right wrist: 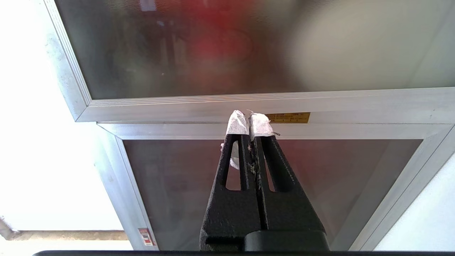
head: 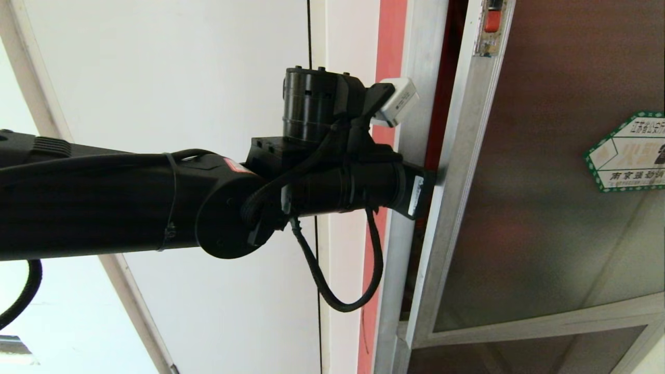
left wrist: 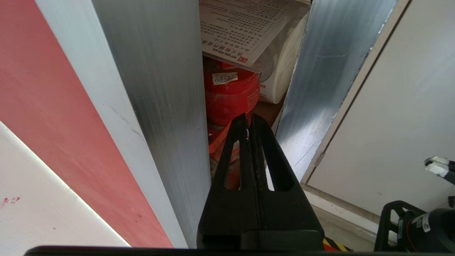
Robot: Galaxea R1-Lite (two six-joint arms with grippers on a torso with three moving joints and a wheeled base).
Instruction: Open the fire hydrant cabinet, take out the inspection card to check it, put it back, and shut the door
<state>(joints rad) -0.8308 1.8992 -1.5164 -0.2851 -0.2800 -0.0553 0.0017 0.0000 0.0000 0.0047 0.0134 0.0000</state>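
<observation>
- Head view: one arm in frame, the left, reaching in from 9 o'clock toward centre. Its end is tucked into the slit between the fire hydrant cabinet [head: 421, 104] frame post and the edge of the door [head: 545, 182]; the left gripper itself is hidden behind that edge.
- Door stands slightly ajar, filling the 3 o'clock half: one dark glass pane in a silver frame, one green-bordered hexagonal sticker [head: 631, 150] at 3 o'clock, one small red latch [head: 492, 21] at 1 o'clock. A second, lower glass panel [head: 519, 358] shows at 5 o'clock.
- One red wall strip [head: 389, 47] runs beside the cabinet post.
- Left wrist view: left gripper [left wrist: 249, 119] at 6 o'clock, jaws clenched together with nothing between them, tips pointed into the gap between two silver posts.
- Through the gap: one inspection card [left wrist: 241, 32] at 12 o'clock, inside the cabinet, printed sheet lying tilted over one white rolled hose [left wrist: 284, 71]; one red valve body [left wrist: 231, 96] just under the card.
- Part of the right arm shows at 4 o'clock.
- Right wrist view: right gripper [right wrist: 250, 119] at 6 o'clock, jaws clenched, empty, two white-wrapped tips touching. It faces the silver rail between the two glass panels; one yellow label [right wrist: 288, 117] sits just beside the tips.
</observation>
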